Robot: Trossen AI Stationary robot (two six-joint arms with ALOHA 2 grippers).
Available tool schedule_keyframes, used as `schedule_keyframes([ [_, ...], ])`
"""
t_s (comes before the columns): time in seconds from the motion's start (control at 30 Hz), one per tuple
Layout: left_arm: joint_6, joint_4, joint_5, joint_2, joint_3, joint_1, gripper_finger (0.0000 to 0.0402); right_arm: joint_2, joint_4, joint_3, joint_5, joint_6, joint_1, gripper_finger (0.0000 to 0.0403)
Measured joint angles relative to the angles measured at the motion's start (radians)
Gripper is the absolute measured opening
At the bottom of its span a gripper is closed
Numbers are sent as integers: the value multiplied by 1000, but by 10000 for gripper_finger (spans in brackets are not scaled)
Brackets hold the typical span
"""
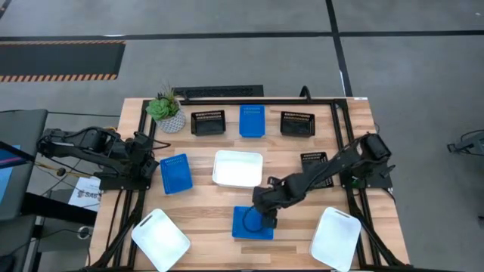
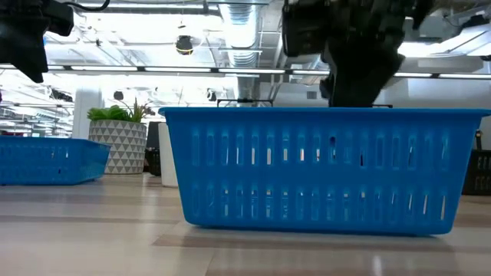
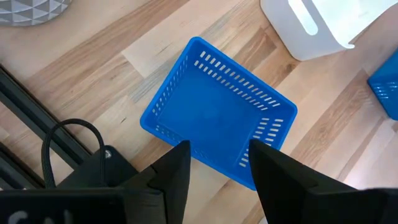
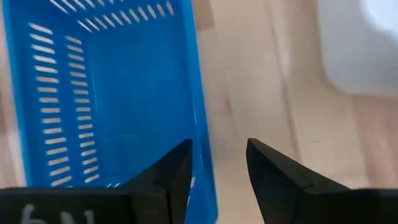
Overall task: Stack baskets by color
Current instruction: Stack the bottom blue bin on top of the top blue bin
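That near blue basket [image 1: 252, 223] looks light and slick, so the right gripper [image 1: 266, 217], fingers parted and empty, should pinch its thin rim.

Three blue baskets are lying apart: one at the bottom centre [image 1: 252, 223], one at the left [image 1: 175, 173], one in the top row [image 1: 252, 120] between two black slatted baskets [image 1: 208, 122] [image 1: 297, 123]. A third black one [image 1: 313, 159] is sitting at the right. White baskets are resting at centre [image 1: 237, 168], bottom left [image 1: 160, 239] and bottom right [image 1: 336, 238].
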Motion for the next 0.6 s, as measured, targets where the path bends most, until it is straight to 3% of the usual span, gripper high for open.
schedule_keyframes([
  [0.27,0,1,-10,0,0,0,150,29,-17,-3,-1,7,13,163],
  [0.5,0,1,-35,0,0,0,150,27,-56,-2,-1,11,9,30],
  [0.6,0,1,-36,0,0,0,150,25,-67,-1,-13,9,9,16],
])
